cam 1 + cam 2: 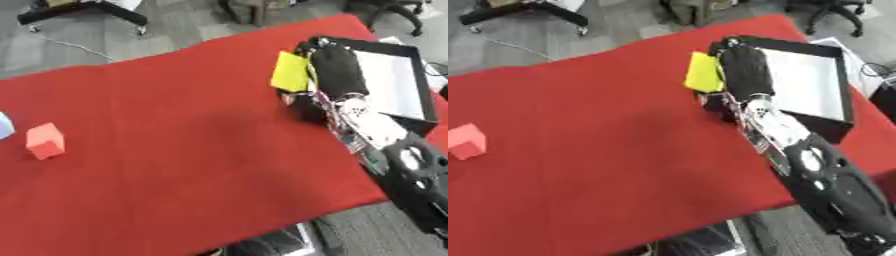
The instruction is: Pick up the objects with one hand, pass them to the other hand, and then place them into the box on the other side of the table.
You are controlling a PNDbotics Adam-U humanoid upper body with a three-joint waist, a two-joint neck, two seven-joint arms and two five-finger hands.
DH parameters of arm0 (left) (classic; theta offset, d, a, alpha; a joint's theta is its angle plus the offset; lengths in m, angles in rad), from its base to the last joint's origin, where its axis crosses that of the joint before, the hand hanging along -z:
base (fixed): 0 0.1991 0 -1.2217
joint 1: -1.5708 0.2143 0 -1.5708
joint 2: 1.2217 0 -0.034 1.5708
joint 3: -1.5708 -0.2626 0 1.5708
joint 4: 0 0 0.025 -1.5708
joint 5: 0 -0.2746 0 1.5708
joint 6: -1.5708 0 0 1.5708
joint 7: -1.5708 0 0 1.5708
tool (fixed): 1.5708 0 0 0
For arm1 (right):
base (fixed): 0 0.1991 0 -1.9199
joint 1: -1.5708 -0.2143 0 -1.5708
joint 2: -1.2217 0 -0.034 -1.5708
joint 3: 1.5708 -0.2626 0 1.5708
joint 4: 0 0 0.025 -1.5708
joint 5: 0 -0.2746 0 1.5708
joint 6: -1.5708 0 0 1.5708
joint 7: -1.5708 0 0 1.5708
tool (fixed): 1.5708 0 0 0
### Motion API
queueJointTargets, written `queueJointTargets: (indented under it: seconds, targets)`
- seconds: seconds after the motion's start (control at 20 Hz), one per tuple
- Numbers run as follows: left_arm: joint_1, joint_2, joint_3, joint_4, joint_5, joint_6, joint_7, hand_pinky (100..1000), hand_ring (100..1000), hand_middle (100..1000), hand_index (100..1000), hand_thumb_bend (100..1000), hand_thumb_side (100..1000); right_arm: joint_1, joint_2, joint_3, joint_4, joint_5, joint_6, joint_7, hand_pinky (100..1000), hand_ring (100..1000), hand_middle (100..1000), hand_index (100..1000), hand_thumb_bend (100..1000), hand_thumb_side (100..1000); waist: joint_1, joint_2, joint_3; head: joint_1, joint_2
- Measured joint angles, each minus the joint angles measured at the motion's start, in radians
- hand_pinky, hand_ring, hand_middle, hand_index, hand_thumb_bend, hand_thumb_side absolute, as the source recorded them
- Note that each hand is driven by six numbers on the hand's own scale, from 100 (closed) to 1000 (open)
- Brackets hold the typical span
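red tablecloth [175, 125], office chair base [83, 12]

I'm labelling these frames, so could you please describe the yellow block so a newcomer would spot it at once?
Start at the black-rimmed box with a white floor on the red cloth's right. At its left edge, the robot's right hand holds a flat bright yellow block; an orange-red cube sits far left.
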Motion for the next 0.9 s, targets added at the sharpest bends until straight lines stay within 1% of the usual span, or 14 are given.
queueJointTargets:
  seconds: [0.05, 0.1, 0.15, 0.25, 0.35, 0.4, 0.45, 0.55, 0.6, 0.65, 0.7, 0.8, 0.85, 0.9]
  targets:
    - [0.008, -0.001, 0.013, -0.006, -0.018, -0.002, 0.017, 799, 568, 553, 782, 100, 832, 0.001, -0.013, -0.028, 0.028, -0.018, 0.017, -0.001, 604, 853, 825, 935, 925, 488, 0.0, 0.0, 0.005, -0.007, 0.0]
    - [0.014, -0.002, 0.022, -0.011, -0.036, -0.002, 0.034, 799, 568, 553, 782, 100, 832, 0.002, -0.027, -0.057, 0.057, -0.034, 0.035, 0.003, 639, 859, 834, 940, 931, 490, 0.0, 0.0, 0.011, -0.014, 0.0]
    - [0.015, -0.004, 0.027, -0.016, -0.052, -0.001, 0.05, 799, 568, 553, 782, 100, 831, 0.003, -0.041, -0.085, 0.085, -0.052, 0.052, 0.011, 672, 885, 864, 954, 971, 497, -0.001, 0.0, 0.018, -0.021, 0.0]
    - [0.015, -0.013, 0.03, -0.022, -0.088, 0.001, 0.076, 799, 568, 554, 783, 100, 828, 0.002, -0.068, -0.141, 0.142, -0.087, 0.087, 0.037, 676, 892, 871, 955, 985, 502, -0.004, 0.0, 0.029, -0.034, 0.0]
    - [0.012, -0.02, 0.03, -0.025, -0.121, 0.001, 0.095, 798, 568, 554, 783, 100, 825, -0.014, -0.088, -0.182, 0.197, -0.118, 0.122, 0.059, 662, 883, 861, 950, 949, 499, -0.005, 0.0, 0.035, -0.043, 0.0]
    - [0.007, -0.022, 0.029, -0.025, -0.137, -0.001, 0.102, 797, 568, 553, 781, 100, 822, -0.026, -0.096, -0.188, 0.217, -0.127, 0.138, 0.061, 672, 869, 862, 952, 1000, 714, -0.005, 0.001, 0.037, -0.044, 0.0]
    - [0.0, -0.023, 0.029, -0.025, -0.151, -0.003, 0.108, 796, 569, 553, 782, 100, 813, -0.037, -0.101, -0.186, 0.223, -0.129, 0.148, 0.056, 696, 867, 860, 955, 841, 483, -0.005, 0.001, 0.037, -0.04, 0.0]
    - [-0.02, -0.023, 0.027, -0.018, -0.176, -0.01, 0.116, 795, 569, 553, 782, 100, 803, -0.051, -0.103, -0.159, 0.214, -0.122, 0.148, 0.038, 722, 860, 862, 957, 767, 473, -0.006, 0.002, 0.038, -0.014, 0.0]
    - [-0.031, -0.023, 0.024, -0.01, -0.188, -0.015, 0.119, 793, 570, 555, 783, 100, 786, -0.055, -0.1, -0.138, 0.198, -0.112, 0.14, 0.025, 740, 860, 860, 958, 694, 464, -0.007, 0.003, 0.039, 0.006, 0.0]
    - [-0.041, -0.021, 0.019, 0.001, -0.202, -0.023, 0.121, 790, 571, 557, 785, 100, 760, -0.06, -0.092, -0.116, 0.178, -0.1, 0.13, 0.011, 757, 862, 861, 959, 664, 468, -0.007, 0.003, 0.039, 0.03, 0.0]
    - [-0.054, -0.016, 0.012, 0.014, -0.214, -0.032, 0.122, 786, 574, 559, 787, 100, 724, -0.067, -0.078, -0.093, 0.157, -0.087, 0.118, -0.003, 763, 852, 837, 950, 630, 468, -0.007, 0.003, 0.04, 0.056, 0.0]
    - [-0.092, 0.003, -0.01, 0.043, -0.24, -0.056, 0.118, 782, 577, 563, 792, 100, 687, -0.089, -0.043, -0.045, 0.112, -0.059, 0.091, -0.031, 778, 837, 802, 937, 604, 464, -0.004, 0.005, 0.048, 0.109, 0.0]
    - [-0.113, 0.018, -0.024, 0.058, -0.254, -0.07, 0.113, 776, 581, 567, 796, 100, 640, -0.102, -0.021, -0.02, 0.088, -0.044, 0.077, -0.041, 782, 837, 804, 934, 587, 461, -0.003, 0.006, 0.051, 0.134, 0.0]
    - [-0.135, 0.033, -0.04, 0.075, -0.269, -0.084, 0.107, 770, 586, 572, 799, 124, 578, -0.115, 0.001, 0.004, 0.063, -0.029, 0.063, -0.044, 778, 834, 800, 932, 580, 458, -0.002, 0.006, 0.051, 0.156, 0.0]
